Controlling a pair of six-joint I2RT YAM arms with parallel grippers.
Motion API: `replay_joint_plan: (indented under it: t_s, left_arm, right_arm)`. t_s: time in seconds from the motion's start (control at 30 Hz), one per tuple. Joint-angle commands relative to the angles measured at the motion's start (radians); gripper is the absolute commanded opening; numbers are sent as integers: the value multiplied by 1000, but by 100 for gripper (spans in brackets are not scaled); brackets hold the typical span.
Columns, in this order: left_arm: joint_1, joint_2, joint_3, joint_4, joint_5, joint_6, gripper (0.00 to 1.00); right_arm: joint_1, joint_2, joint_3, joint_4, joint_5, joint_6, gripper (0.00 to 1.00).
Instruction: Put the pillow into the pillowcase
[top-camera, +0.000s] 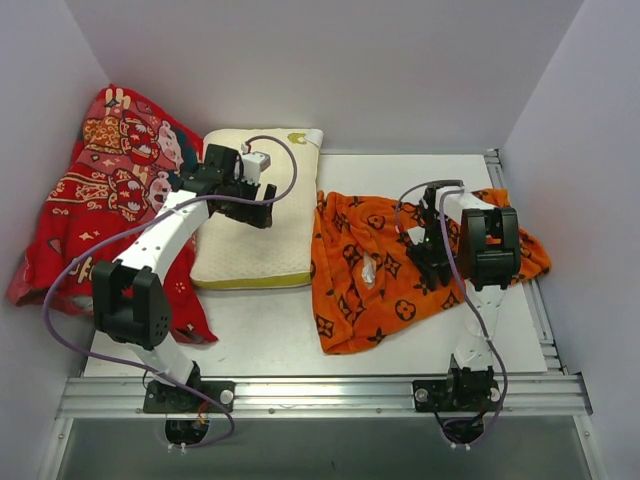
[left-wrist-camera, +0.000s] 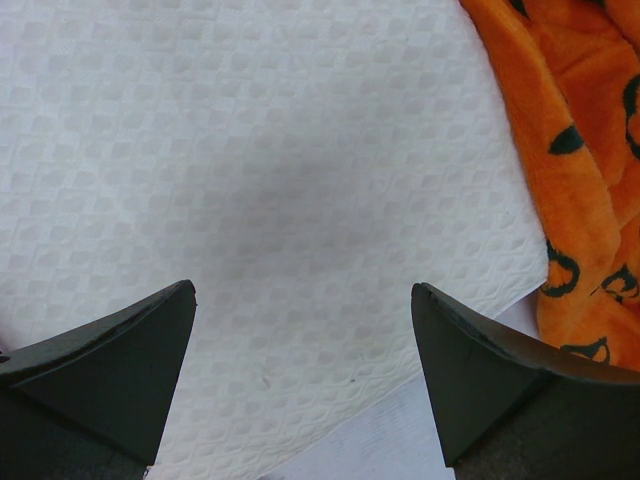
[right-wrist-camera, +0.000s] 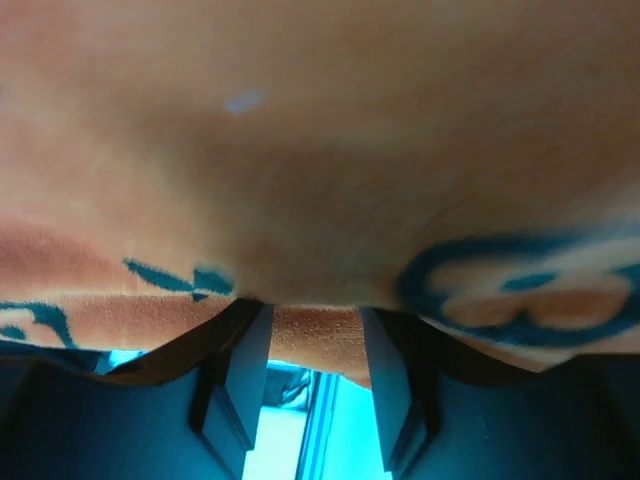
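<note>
At eleven o'clock on the table (top-camera: 260, 335) in the overhead view, lying flat: the pillow (top-camera: 250, 255), cream-white, with its yellow-green band along the near side. Just beside it at three o'clock: the pillowcase (top-camera: 370, 290), rumpled, orange with black motifs, spread toward the table's right side. Off at nine o'clock, bunched up and no part of the job: a red printed cloth (top-camera: 95, 195). Above the pillow's middle, the left tool (top-camera: 258, 208), spread as wide as possible and gripping nothing. From its own camera, only textured white cover between the two dark fingers (left-wrist-camera: 110, 370), with the orange cloth off at two o'clock. Probably parked there ready to pinch or push the pillow's case-side edge once given an open mouth to aim at. Over the pillowcase, at about its middle, the right tool (top-camera: 432, 262), pointing down into the folds. From its wrist camera, open partway at a fold of orange cloth, nothing pinched between the fingers, with more cloth draped close across the lens. Likely placed that way to lift one layer and open the case. Cannot tell from these views whether hem or mid-panel fold, nor whether one layer or two. Pillow wholly outside the case; insertion not yet begun.
</note>
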Motion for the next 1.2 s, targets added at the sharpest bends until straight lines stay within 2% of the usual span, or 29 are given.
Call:
replay_joint_plan:
  t_s: [0.0,0.17,0.23,0.33,0.4,0.47,0.6,0.7,0.77,0.83,0.97,1.07,1.1,1.17]
  left_arm:
    - [3,-15,-15,4,12,16,97]
    - [1,-17,-43,4,-32,55,97]
    - [3,6,-40,-2,-78,53,97]
    - [1,65,-5,-3,-125,32,97]
    - [1,130,62,-3,-135,0,97]
    - [1,184,124,17,-133,-25,97]
    - [1,384,383,54,-171,-129,97]
    - [7,531,529,67,-268,-187,97]
    - [9,601,662,71,-297,-202,98]
    - [6,684,757,86,-307,-198,98]
    - [7,791,822,99,-339,-206,97]
    - [12,839,792,94,-368,-231,97]
    - [18,851,778,84,-353,-244,97]
    - [19,854,753,68,-270,-248,95]
  right_arm:
    - [-57,31,59,-15,127,-39,41]
    - [-137,132,255,-11,261,-62,40]
    - [-183,181,408,-13,311,-61,39]
    - [-230,264,595,-15,342,-47,39]
    - [-234,256,628,-15,328,-39,40]
    - [-228,191,595,-15,259,-25,41]
    - [-194,39,458,-15,150,-1,47]
    - [-179,-86,343,-16,46,33,49]
    - [-166,-165,265,-25,-6,44,50]
    - [-165,-216,213,-24,-43,62,56]
    - [-162,-300,128,-25,-83,90,69]
    - [-171,-311,105,-27,-94,113,71]
    - [-174,-310,102,-28,-110,117,84]
    - [-179,-308,102,-36,-120,122,85]
